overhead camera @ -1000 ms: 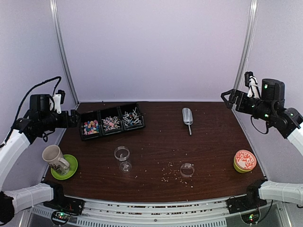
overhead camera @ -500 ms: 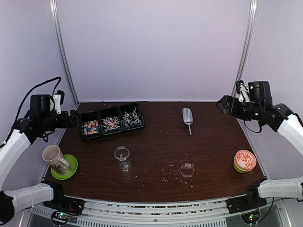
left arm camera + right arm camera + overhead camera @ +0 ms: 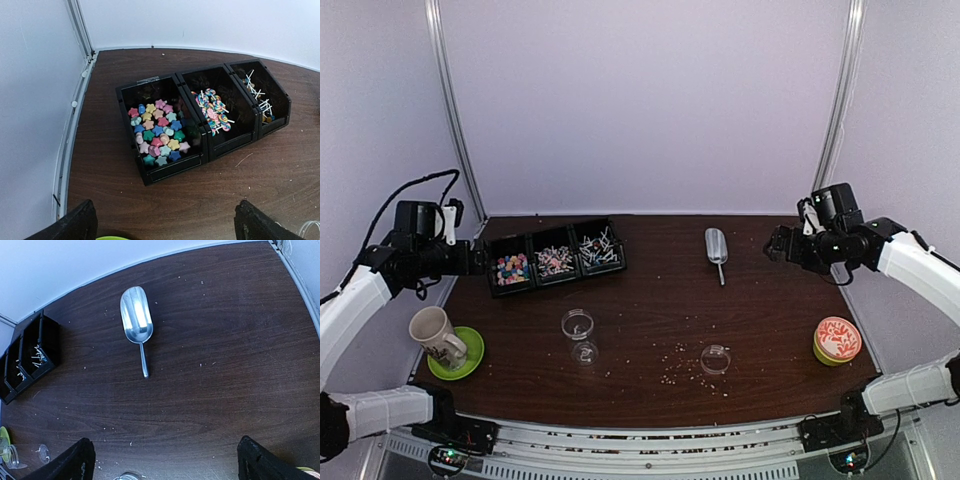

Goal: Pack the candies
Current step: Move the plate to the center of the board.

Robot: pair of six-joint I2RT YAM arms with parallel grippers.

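Three black bins (image 3: pixel 556 257) stand at the table's back left. The left one holds multicoloured star candies (image 3: pixel 157 132), the middle one pink-and-white swirl candies (image 3: pixel 212 110), the right one white stick candies (image 3: pixel 257 97). A clear cup (image 3: pixel 578 331) stands upright mid-table. A clear lid (image 3: pixel 716 358) lies to its right. A metal scoop (image 3: pixel 716 248) lies at the back, bowl away from me; it also shows in the right wrist view (image 3: pixel 136 322). My left gripper (image 3: pixel 165 225) is open and empty, raised left of the bins. My right gripper (image 3: pixel 165 462) is open and empty, raised right of the scoop.
A beige mug (image 3: pixel 435 334) sits on a green saucer (image 3: pixel 468 357) at the front left. An orange-topped round tin (image 3: pixel 837 340) sits at the front right. Pale crumbs (image 3: pixel 680 365) are scattered near the lid and across the table.
My right gripper has come down and leftward toward the scoop. My left gripper has shifted slightly down and toward the bins. Nothing on the table has moved.
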